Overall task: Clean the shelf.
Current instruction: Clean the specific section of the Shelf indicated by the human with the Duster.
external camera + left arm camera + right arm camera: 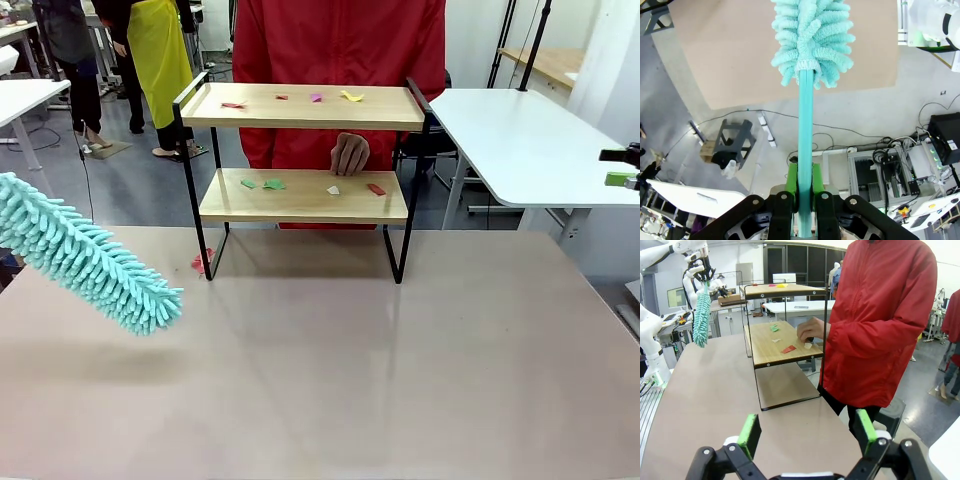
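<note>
At the far middle of the surface I see the shelf, paper scraps on both boards, a person's hand at the lower board. My left claw clamps the teal duster by its handle; my right claw stands wide open.

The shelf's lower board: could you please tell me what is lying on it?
Small scraps lie on the lower board: two green scraps, a white scrap and a red scrap. The person's hand hides whatever is beneath it at the far edge.
</note>
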### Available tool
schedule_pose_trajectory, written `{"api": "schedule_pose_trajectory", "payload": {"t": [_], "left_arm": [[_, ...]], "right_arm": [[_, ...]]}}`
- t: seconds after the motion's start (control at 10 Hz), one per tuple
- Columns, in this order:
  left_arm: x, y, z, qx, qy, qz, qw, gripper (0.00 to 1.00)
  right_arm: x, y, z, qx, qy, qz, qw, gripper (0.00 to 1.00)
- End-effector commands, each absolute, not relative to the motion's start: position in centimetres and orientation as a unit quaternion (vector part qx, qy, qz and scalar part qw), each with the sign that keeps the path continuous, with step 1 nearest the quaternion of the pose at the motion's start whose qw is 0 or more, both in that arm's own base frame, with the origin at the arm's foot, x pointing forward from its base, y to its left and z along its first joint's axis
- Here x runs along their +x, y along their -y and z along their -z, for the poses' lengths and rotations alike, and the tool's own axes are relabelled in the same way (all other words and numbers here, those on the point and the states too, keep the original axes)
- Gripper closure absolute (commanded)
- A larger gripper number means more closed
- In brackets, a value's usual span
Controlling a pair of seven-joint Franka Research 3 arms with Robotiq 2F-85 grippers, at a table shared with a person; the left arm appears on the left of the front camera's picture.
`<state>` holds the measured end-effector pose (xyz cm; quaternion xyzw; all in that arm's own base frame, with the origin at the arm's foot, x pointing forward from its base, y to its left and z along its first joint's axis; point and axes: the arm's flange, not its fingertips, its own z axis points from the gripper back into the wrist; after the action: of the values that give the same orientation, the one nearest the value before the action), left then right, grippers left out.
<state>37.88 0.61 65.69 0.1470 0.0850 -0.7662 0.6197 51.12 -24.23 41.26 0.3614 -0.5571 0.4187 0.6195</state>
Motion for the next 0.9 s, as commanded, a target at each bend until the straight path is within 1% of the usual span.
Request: {"api": "schedule_pose_trajectory", "payload": {"t": [0.0,0.3,0.4,0.5,0.6,0.8], "left_arm": [[37.8,-0.7,-65.7,0.147,-0.075,0.767,0.621,0.87],[37.8,-0.7,-65.7,0.147,-0.075,0.767,0.621,0.87],[37.9,-0.6,-65.7,0.147,-0.085,0.766,0.620,0.87],[36.0,-0.8,-66.7,0.130,-0.058,0.775,0.615,0.87],[34.7,-0.4,-66.0,0.140,-0.053,0.795,0.588,0.87],[34.3,0.1,-64.2,0.120,0.011,0.803,0.583,0.87]], "right_arm": [[51.0,24.1,-41.5,0.361,0.558,-0.420,0.618,0.00],[51.0,24.1,-41.5,0.361,0.558,-0.420,0.618,0.00],[51.0,24.1,-41.5,0.361,0.558,-0.420,0.618,0.00],[51.0,24.1,-41.5,0.361,0.558,-0.420,0.618,0.00],[51.0,24.1,-41.5,0.361,0.558,-0.420,0.618,0.00],[51.0,24.1,-41.5,0.361,0.558,-0.420,0.618,0.00]]}}
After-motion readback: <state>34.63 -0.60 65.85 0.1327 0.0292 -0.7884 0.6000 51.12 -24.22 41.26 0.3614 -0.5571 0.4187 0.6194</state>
